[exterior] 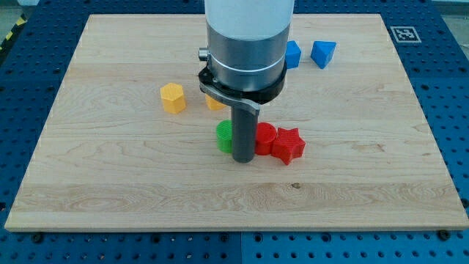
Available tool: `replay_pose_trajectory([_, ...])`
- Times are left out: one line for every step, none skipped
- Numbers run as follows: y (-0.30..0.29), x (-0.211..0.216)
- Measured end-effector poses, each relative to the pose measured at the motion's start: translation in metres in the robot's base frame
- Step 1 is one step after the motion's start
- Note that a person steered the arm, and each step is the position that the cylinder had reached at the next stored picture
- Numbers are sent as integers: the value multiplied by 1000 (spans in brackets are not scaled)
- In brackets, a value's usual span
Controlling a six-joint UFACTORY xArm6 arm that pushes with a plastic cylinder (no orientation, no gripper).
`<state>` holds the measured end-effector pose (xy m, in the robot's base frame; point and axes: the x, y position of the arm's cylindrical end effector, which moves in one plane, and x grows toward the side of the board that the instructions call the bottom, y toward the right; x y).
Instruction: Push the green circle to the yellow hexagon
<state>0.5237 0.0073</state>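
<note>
The green circle (223,136) lies near the board's middle, partly hidden by my rod. My tip (243,159) rests on the board just to the green circle's right, touching or nearly touching it, between it and a red block. The yellow hexagon (173,97) sits up and to the view's left of the green circle, a short gap away.
A red round block (265,137) and a red star (289,144) sit right of my tip. Another yellow block (214,103) is mostly hidden behind the arm. Two blue blocks (293,54) (322,53) lie at the view's top right. The wooden board (88,183) ends near the view's bottom.
</note>
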Motion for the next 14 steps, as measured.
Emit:
replay_pose_trajectory([16,-1])
replay_pose_trajectory([41,-5])
replay_pose_trajectory([35,-10])
replay_pose_trajectory([10,-15])
replay_pose_trajectory([-23,-19])
replay_pose_trajectory([-53,-40])
replay_pose_trajectory([-79,-52])
replay_pose_trajectory([-110,-53])
replay_pose_trajectory([-152,-60])
replay_pose_trajectory([-184,-67])
replay_pose_trajectory([-197,-67])
replay_pose_trajectory([-208,-68])
replay_pose_trajectory([-222,-93])
replay_pose_trajectory([-232,-130])
